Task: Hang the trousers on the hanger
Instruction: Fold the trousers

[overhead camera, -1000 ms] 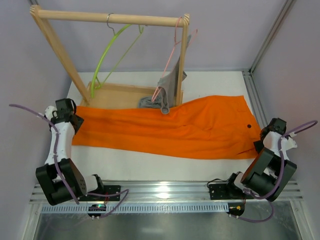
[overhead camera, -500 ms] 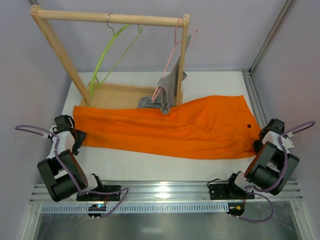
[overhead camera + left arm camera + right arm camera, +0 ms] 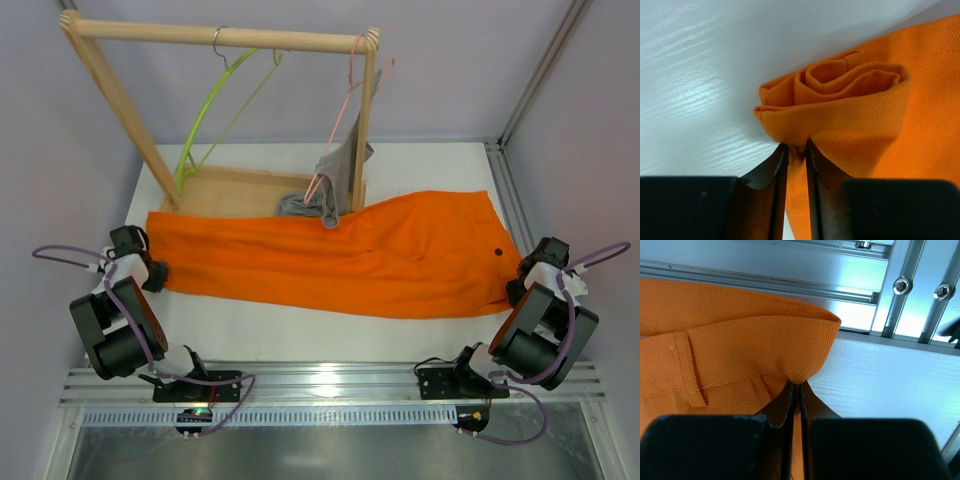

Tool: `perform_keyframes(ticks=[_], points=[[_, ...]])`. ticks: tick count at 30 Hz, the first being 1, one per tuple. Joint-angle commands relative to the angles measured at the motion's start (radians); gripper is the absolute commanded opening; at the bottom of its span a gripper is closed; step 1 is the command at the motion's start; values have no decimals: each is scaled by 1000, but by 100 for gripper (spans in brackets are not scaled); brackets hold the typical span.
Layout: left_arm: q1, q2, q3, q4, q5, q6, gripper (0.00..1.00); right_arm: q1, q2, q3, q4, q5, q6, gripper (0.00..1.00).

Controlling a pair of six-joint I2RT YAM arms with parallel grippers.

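The orange trousers (image 3: 340,255) lie flat across the white table, leg ends at the left and waistband at the right. My left gripper (image 3: 796,148) is shut on a bunched fold of the leg hem (image 3: 840,95); from above it (image 3: 148,270) sits at the cloth's near left corner. My right gripper (image 3: 796,384) is shut on the waistband edge (image 3: 765,335), at the near right corner in the top view (image 3: 518,288). The lime-green hanger (image 3: 205,115) hangs bare from the wooden rail, far from both grippers.
A wooden rack (image 3: 220,37) stands at the back on a wooden base (image 3: 235,190). A pink hanger (image 3: 350,95) on it bears a grey garment (image 3: 335,175) that droops onto the trousers' far edge. Metal frame rails (image 3: 905,285) run along the right side.
The left arm has drawn back and down to the near left corner of the leg end. Both grippers have closed, each pinching a fold of the orange cloth.
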Motion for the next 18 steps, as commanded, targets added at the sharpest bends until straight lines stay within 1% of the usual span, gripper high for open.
perform_keyframes(ticks=[1, 6, 8, 13, 16, 18], points=[[3, -2, 4, -53, -35, -6, 18, -4, -9, 9, 9, 38, 4, 4], [5, -70, 67, -150, -89, 29, 4, -4, -51, 17, -19, 31, 11, 4], [5, -89, 90, -190, -105, 40, 0, -3, -69, 16, -25, 25, 13, 4], [4, -146, 95, -236, -146, 62, 0, -1, -98, 14, -35, 11, 15, 4], [5, -154, 86, -253, -166, 54, 0, -1, -108, 32, -63, 17, 14, 4], [4, -151, 90, -299, -195, 42, 0, -1, -123, 45, -95, 26, 18, 4]])
